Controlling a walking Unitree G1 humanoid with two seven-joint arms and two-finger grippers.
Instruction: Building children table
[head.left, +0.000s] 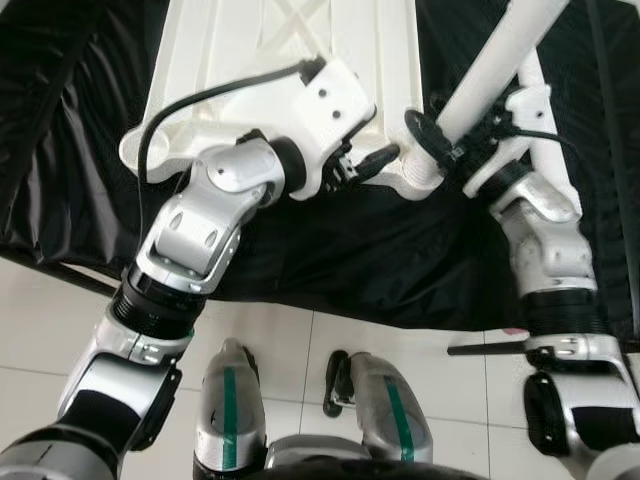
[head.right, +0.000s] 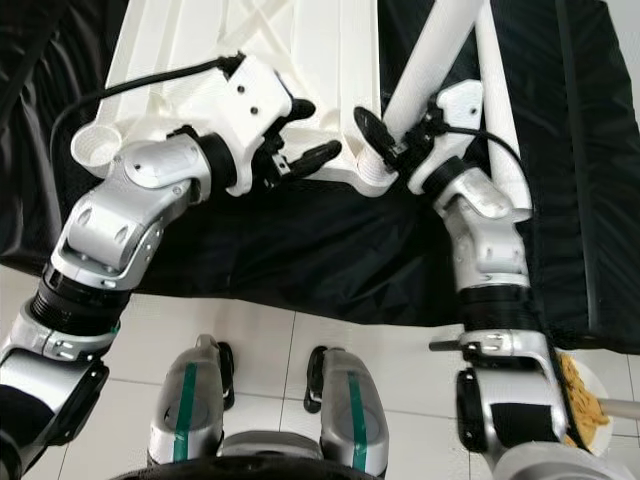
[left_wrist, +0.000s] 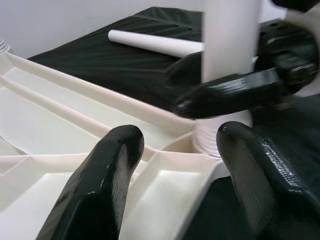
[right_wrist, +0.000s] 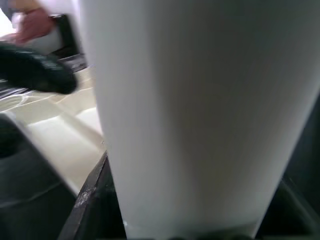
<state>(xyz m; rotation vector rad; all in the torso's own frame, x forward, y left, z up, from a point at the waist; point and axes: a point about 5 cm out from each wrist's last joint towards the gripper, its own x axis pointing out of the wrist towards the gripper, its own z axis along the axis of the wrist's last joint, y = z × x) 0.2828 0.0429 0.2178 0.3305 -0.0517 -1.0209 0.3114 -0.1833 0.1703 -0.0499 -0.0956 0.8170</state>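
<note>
The white plastic tabletop (head.left: 270, 60) lies upside down on black cloth. A white table leg (head.right: 435, 50) stands tilted in the round socket (head.right: 380, 175) at the tabletop's near right corner, and my right gripper (head.right: 395, 140) is shut on it just above the socket. The same leg (right_wrist: 200, 115) shows up close in the right wrist view. My left gripper (head.right: 312, 130) hovers open at the tabletop's near edge beside that socket, fingers (left_wrist: 125, 145) spread over the rim. A second leg (head.right: 495, 100) lies on the cloth to the right. Another socket (head.right: 97, 147) is open at the near left corner.
Black cloth (head.left: 350, 260) covers the raised surface and hangs over its near edge. White tiled floor (head.left: 40, 320) lies below, with my feet (head.left: 230, 400) on it. A dish of yellowish food (head.right: 585, 390) sits at the lower right. A thin black bar (head.left: 485, 347) sticks out by my right forearm.
</note>
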